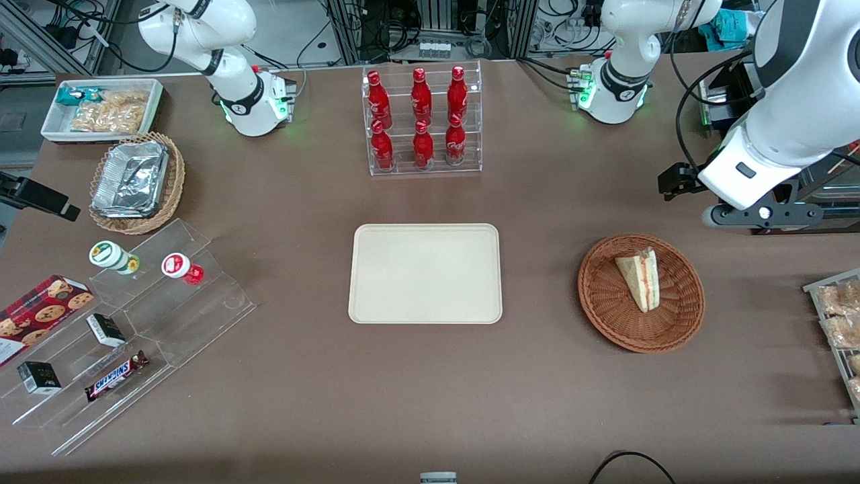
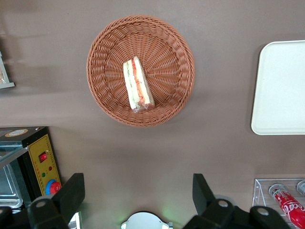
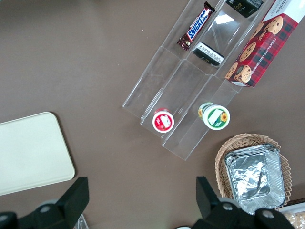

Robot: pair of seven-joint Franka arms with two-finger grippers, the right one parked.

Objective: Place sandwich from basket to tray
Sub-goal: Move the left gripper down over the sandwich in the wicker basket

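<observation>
The sandwich (image 1: 640, 278) is lying on its side in the basket (image 1: 678, 321), its pale bread wedge showing red and green layers under clear wrap. The basket is round, shallow and woven of reddish-brown wicker, and it is sitting toward the working arm's end of the table (image 1: 537, 390). The tray (image 1: 425, 273) is resting flat at the middle, cream, smooth, with rounded corners and a low rim. A wide strip of bare brown table is separating tray and basket. The gripper (image 2: 138, 198) is hanging high above the table, well apart from the basket's rim, with its dark fingers (image 2: 71, 193) spread wide and holding nothing.
</observation>
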